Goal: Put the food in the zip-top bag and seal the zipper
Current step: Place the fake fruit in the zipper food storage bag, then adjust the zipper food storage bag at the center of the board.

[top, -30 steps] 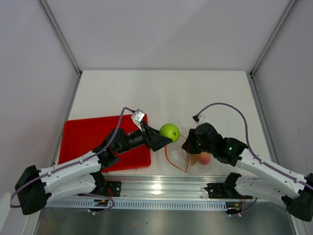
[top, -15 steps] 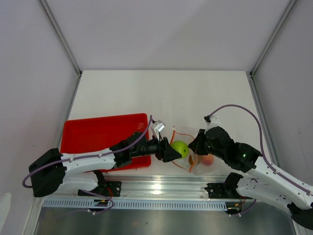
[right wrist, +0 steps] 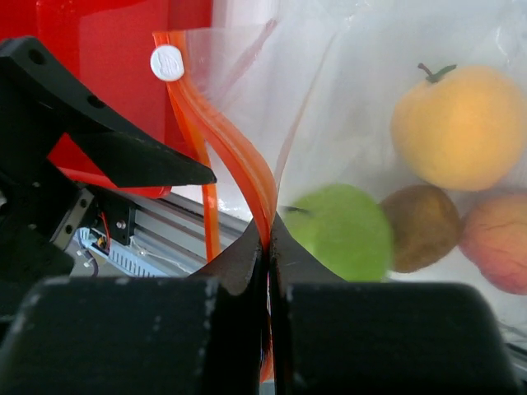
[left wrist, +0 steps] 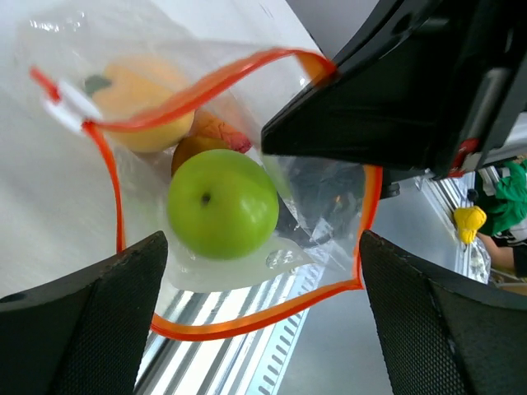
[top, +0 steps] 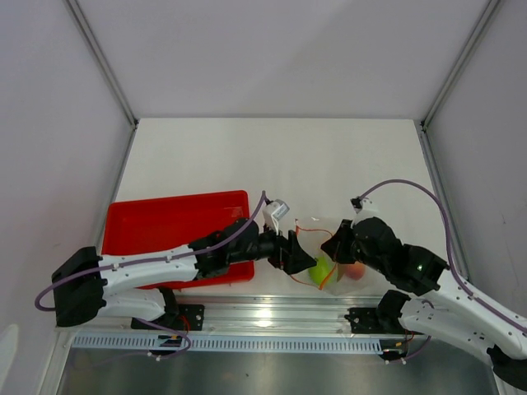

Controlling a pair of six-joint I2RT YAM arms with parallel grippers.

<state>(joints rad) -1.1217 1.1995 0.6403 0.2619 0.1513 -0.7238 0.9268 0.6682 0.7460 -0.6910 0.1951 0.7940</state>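
Note:
The green apple (top: 322, 269) (left wrist: 222, 204) (right wrist: 342, 230) lies loose inside the clear zip-top bag (top: 323, 234), free of both grippers. Beside it in the bag are the yellow-orange fruit (right wrist: 449, 127) (left wrist: 144, 103), the brown one (right wrist: 420, 226) and the peach (right wrist: 494, 243) (top: 356, 270). My left gripper (top: 298, 253) (left wrist: 263, 271) stands open at the bag's mouth, nothing between its fingers. My right gripper (top: 336, 247) (right wrist: 269, 239) is shut on the orange zipper (right wrist: 226, 140) (left wrist: 247, 325), holding the mouth up and apart.
The red tray (top: 165, 222) (right wrist: 99, 66) lies left of the bag, under my left arm. A metal rail (top: 272, 317) runs along the near table edge just below the bag. A white slider tab (right wrist: 167, 62) sits on the zipper's end.
My left gripper carried the green apple right and down into the bag's mouth, then opened and let it drop inside. The right gripper kept its hold on the zipper.

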